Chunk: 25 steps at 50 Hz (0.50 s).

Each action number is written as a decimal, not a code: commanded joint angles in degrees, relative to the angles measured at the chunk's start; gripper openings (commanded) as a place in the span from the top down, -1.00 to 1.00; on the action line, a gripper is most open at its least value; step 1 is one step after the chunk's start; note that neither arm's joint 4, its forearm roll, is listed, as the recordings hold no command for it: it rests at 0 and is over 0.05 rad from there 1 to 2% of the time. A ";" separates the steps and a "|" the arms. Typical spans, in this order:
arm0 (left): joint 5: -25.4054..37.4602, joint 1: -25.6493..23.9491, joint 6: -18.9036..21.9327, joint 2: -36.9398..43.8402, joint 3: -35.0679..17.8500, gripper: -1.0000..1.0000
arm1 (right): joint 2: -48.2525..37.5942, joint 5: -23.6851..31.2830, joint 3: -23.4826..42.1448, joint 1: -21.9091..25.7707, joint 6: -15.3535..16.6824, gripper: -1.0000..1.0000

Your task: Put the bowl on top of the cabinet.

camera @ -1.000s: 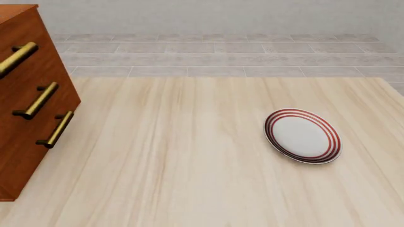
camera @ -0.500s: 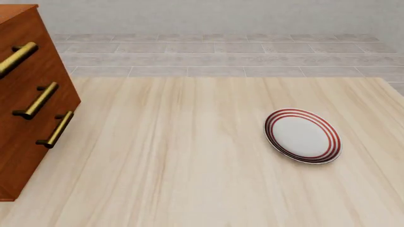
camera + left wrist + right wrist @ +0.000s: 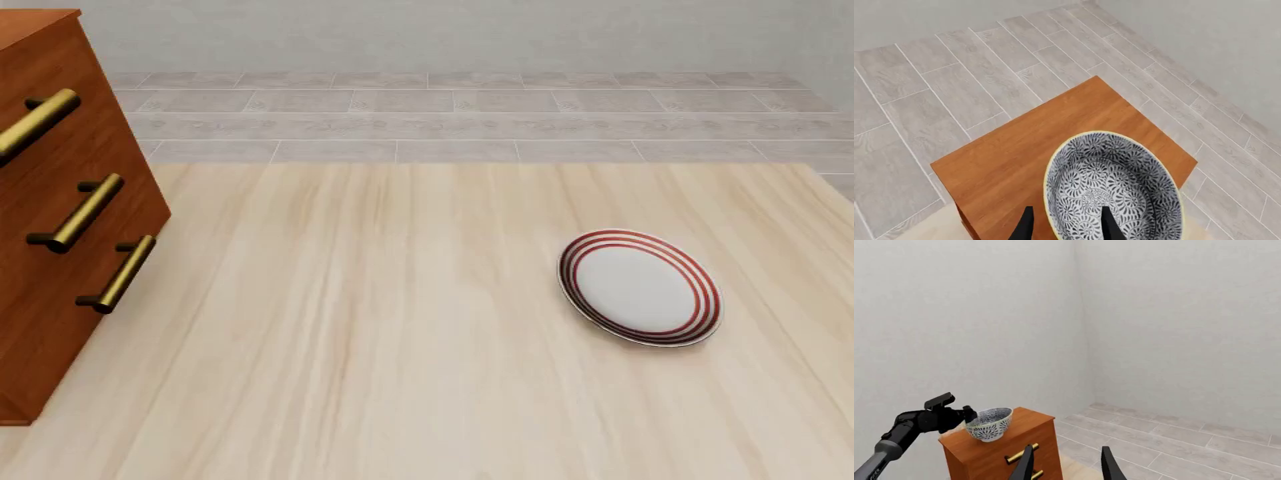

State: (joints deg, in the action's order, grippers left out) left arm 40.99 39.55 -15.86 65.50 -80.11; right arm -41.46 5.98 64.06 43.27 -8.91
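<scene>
The bowl point(image 3: 1111, 192), dark floral inside with a pale rim, sits over the reddish-brown top of the cabinet point(image 3: 1004, 155). My left gripper point(image 3: 1069, 227) is open, one finger outside the bowl's rim and one inside. From the right wrist view the bowl point(image 3: 990, 423) is at the top of the cabinet point(image 3: 981, 455) with the left gripper point(image 3: 969, 415) beside it; whether the bowl touches the wood I cannot tell. My right gripper point(image 3: 1066, 465) hangs open and empty, high and far from the cabinet. The front view shows the cabinet point(image 3: 54, 250) and the plate, with neither bowl nor grippers.
A flat white plate point(image 3: 639, 287) with red rings lies on the right part of the wooden table point(image 3: 374, 340). The cabinet's brass handles point(image 3: 83, 212) face the table's middle. Grey tiled floor and pale walls surround the table.
</scene>
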 commanded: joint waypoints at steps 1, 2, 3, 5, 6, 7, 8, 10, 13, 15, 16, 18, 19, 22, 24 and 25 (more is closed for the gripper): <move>1.18 1.03 0.23 1.08 -3.92 -1.00 | -0.05 0.04 -0.13 0.01 0.08 -1.00; 1.50 1.09 0.19 1.20 -4.60 -1.00 | -0.03 0.06 -0.13 0.07 0.11 -1.00; 1.66 1.11 0.22 1.26 -4.97 -1.00 | -0.03 0.08 -0.13 0.08 0.09 -1.00; 2.18 1.18 0.05 1.39 -6.13 -1.00 | -0.12 -0.02 -0.16 0.06 0.14 -1.00; 2.37 1.20 0.14 1.41 -6.67 -1.00 | -0.16 -0.04 -0.16 0.03 0.11 -1.00; 2.54 1.32 0.09 1.40 -7.00 -1.00 | -0.18 -0.03 -0.14 0.01 0.08 -1.00; 2.91 1.22 -0.04 1.47 -7.71 -1.00 | -0.15 -0.02 -0.12 -0.02 0.09 -1.00; 3.36 1.33 -0.04 1.35 -8.68 -1.00 | -0.14 0.02 -0.08 0.01 0.06 -1.00; 4.30 1.61 -0.09 1.28 -10.34 -1.00 | -0.10 0.06 -0.05 0.01 0.06 -1.00; 5.12 1.66 -0.33 1.08 -11.67 -1.00 | 0.07 0.27 0.08 0.07 0.01 -1.00; 5.51 1.61 -0.55 0.96 -12.27 -1.00 | 0.17 0.31 0.09 0.03 0.12 -1.00; 6.00 1.48 -0.76 0.96 -13.01 -1.00 | 0.18 0.39 0.13 0.01 0.00 -1.00; 6.36 1.55 -1.02 0.87 -13.62 -1.00 | 0.27 0.41 0.15 0.01 0.08 -1.00; 6.96 1.32 -1.31 0.87 -14.88 -1.00 | 0.27 0.43 0.28 0.06 0.06 -1.00; 7.33 0.90 -1.08 1.05 -15.72 -1.00 | 0.25 0.25 0.23 0.10 0.25 -1.00; 7.59 0.81 -1.04 1.06 -16.25 -1.00 | 0.22 0.22 0.24 0.14 0.18 -1.00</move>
State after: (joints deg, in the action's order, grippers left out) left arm 46.27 40.73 -16.49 66.50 -91.86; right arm -41.33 6.23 64.17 43.32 -8.82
